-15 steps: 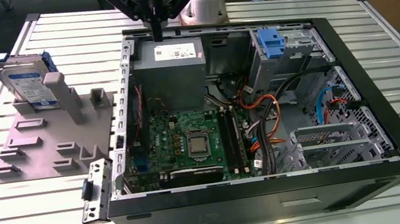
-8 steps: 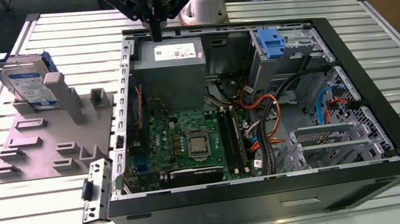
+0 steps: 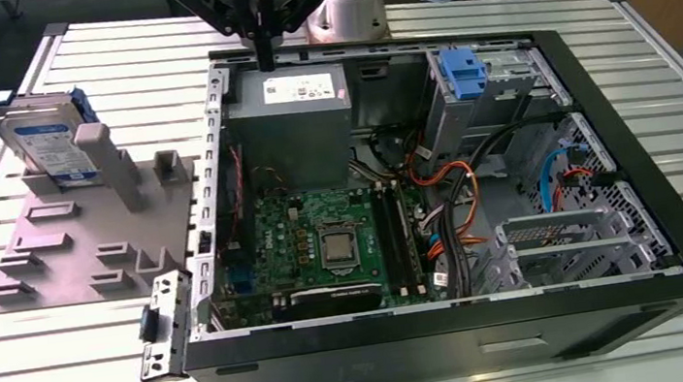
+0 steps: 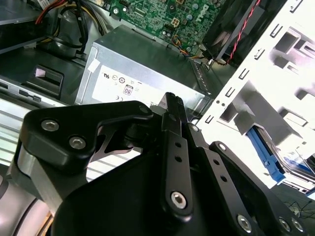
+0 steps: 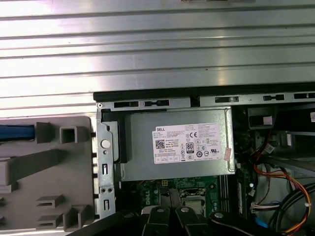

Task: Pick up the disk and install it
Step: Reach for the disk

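Note:
The disk (image 3: 46,139), silver with a white-and-blue label and a blue carrier frame, stands upright in a slot of the grey fixture (image 3: 87,244) at the exterior view's left. The second wrist view shows its blue edge (image 4: 268,150) past the case wall. My gripper (image 3: 263,61) hangs over the far rim of the open computer case (image 3: 462,318), above the grey power supply (image 3: 291,95), well to the right of the disk. Its fingers (image 4: 173,103) are shut together with nothing between them.
The case lies open with a green motherboard (image 3: 321,242), cables and a metal drive cage (image 3: 570,246) inside. A blue plastic clip (image 3: 464,73) sits in the bay at the far right corner. The slatted metal table (image 3: 65,381) surrounds the case and the fixture.

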`<state>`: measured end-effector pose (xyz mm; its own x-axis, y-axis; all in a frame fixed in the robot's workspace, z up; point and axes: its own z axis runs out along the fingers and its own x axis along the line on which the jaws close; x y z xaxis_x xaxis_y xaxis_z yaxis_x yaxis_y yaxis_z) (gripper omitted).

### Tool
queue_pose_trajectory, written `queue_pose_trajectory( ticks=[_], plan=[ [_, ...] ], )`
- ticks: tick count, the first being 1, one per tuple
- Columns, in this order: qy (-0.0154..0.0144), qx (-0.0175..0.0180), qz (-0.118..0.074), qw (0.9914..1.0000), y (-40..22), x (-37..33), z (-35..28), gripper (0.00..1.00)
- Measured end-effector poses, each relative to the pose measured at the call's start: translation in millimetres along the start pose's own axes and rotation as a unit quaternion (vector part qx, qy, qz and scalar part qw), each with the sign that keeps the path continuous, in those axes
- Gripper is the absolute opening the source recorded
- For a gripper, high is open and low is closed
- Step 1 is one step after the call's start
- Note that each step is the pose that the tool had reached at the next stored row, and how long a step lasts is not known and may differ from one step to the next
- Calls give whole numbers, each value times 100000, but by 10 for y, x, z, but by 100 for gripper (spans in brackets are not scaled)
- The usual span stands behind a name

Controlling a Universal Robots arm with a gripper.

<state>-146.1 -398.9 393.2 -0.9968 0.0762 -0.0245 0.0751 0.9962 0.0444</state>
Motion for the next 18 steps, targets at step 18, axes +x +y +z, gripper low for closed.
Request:
queue_pose_trajectory(
  ticks=[18],
  plan=[
    [-1, -3, -1, 100000, -5, 63, 0, 11]
  ],
)
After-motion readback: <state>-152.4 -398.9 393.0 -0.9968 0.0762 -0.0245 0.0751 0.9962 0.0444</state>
